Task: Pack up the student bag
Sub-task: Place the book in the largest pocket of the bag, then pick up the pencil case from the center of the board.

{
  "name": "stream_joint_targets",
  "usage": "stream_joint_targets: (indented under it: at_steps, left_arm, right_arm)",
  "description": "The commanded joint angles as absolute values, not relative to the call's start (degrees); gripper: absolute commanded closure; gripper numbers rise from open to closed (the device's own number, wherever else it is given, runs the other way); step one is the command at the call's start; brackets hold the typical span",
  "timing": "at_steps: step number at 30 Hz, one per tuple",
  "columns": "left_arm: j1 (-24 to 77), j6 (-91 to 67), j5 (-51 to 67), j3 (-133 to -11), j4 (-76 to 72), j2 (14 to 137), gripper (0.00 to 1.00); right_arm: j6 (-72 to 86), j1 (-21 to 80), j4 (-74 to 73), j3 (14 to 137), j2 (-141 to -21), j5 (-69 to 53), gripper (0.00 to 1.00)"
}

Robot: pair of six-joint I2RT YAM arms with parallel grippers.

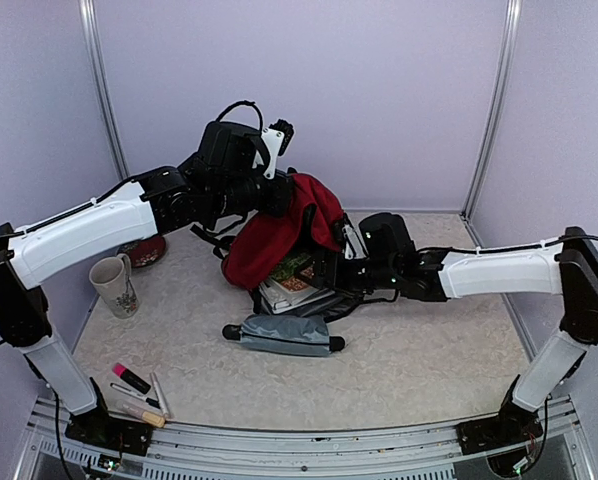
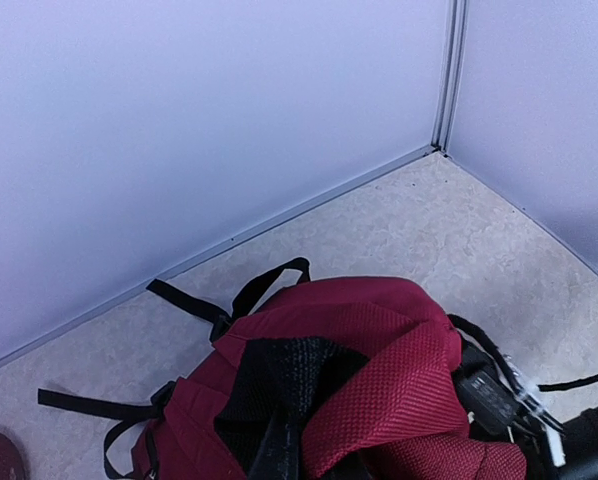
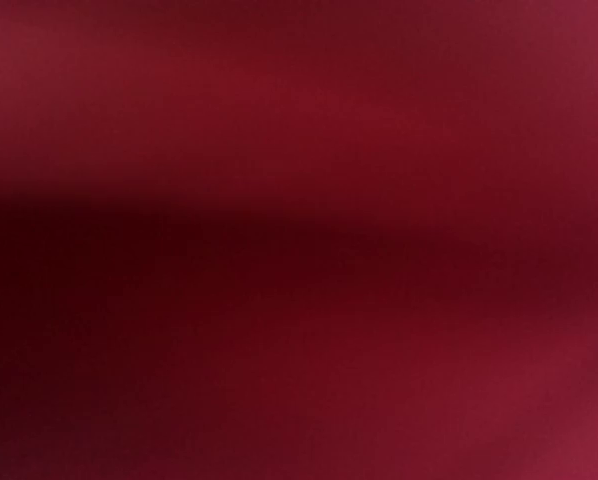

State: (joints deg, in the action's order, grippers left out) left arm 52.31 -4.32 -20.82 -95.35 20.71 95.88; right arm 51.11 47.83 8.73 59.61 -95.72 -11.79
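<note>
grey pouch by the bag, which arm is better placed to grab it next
Probably right. The left arm has its jaws shut on the student bag, holding its top up. The right arm ends at the bag's mouth, nearest the grey pouch.

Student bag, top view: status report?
Left gripper shut on student bag, holding its top up. Right gripper buried at bag mouth, jaws hidden. Books at mouth; grey pouch lying just in front.
</note>
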Motion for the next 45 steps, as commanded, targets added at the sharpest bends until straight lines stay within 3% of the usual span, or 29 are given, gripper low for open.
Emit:
stream_joint_targets:
  at_steps: [1, 10, 21, 23, 27, 35, 41, 45]
  left_arm:
    - [51.52, -5.99, -20.31, -94.45, 15.79, 93.27, 1.00]
    - [51.23, -6.70, -20.17, -94.26, 16.24, 93.51, 1.00]
    - [51.62, -6.91, -21.13, -95.96, 17.54, 94.41, 1.00]
    - [51.91, -6.69, -21.30, -96.57, 18.24, 94.77, 1.00]
    - [52.38, -6.09, -21.46, -96.56, 18.72, 94.60, 1.00]
    - [52.21, -5.08, -21.53, -96.41, 18.59, 94.30, 1.00]
    - [52.23, -4.76, -20.01, -96.93, 18.59, 94.86, 1.00]
    - [52.36, -4.83, -17.51, -97.65, 18.44, 94.65, 1.00]
  right_arm:
    - [30.44, 51.17, 2.31, 55.52, -89.45, -11.25, 0.05]
    - [-3.07, 66.05, -2.65, 55.91, -91.92, 2.65, 0.00]
    - [-12.63, 69.35, -16.73, 68.99, -110.03, 28.87, 0.02]
    - [-12.33, 69.35, -15.79, 69.13, -110.59, 31.46, 0.18]
    - [-11.40, 69.48, -13.07, 67.65, -109.04, 38.09, 0.98]
    - [-8.25, 70.93, -6.41, 58.20, -88.31, 16.27, 1.00]
    - [-9.52, 70.93, -0.02, 52.63, -73.46, 19.26, 1.00]
    - [-23.65, 70.05, 14.07, 48.72, -70.88, 19.21, 1.00]
